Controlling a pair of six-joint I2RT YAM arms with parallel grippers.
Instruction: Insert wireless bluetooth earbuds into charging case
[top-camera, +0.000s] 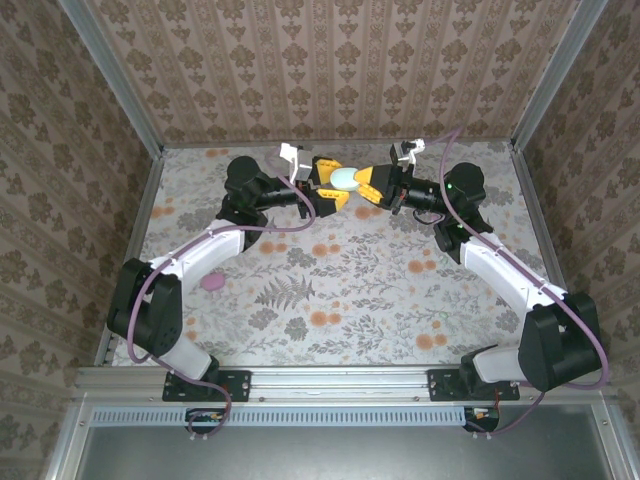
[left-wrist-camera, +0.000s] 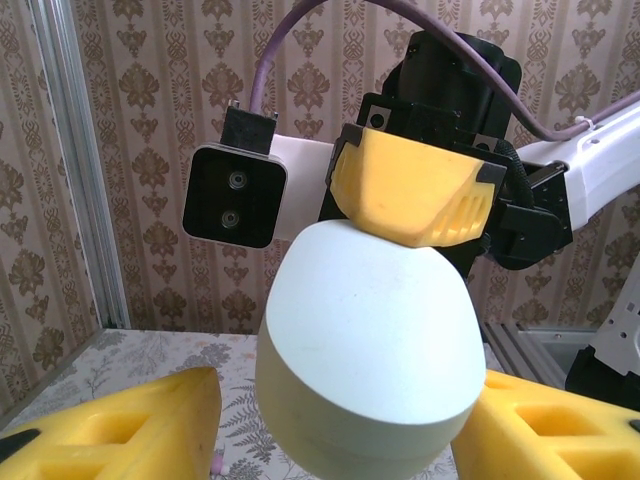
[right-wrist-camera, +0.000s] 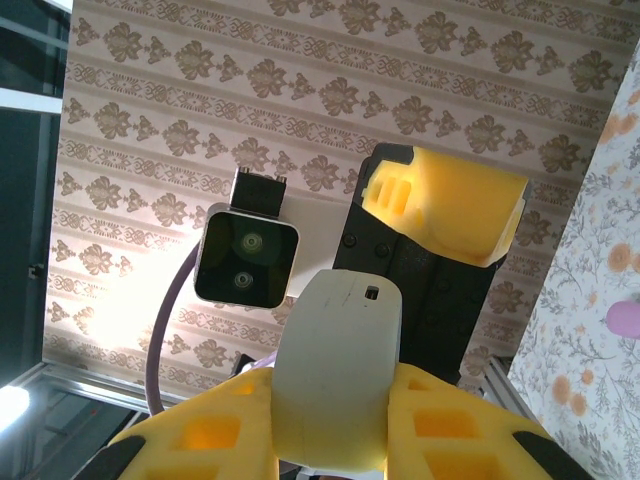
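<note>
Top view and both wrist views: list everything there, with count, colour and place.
case: one, pale mint, in the air between the two tools, above the far middle of the table
pink item: one, pink, on the table's left side beside the left arm; too small to identify
table: one, pale with grey leaves and orange flowers
walls: three, beige patterned paper, around the table
left arm, right arm: white and black, based at the near edge
left tool: yellow, open around the case
right tool: yellow, shut on the case
</note>
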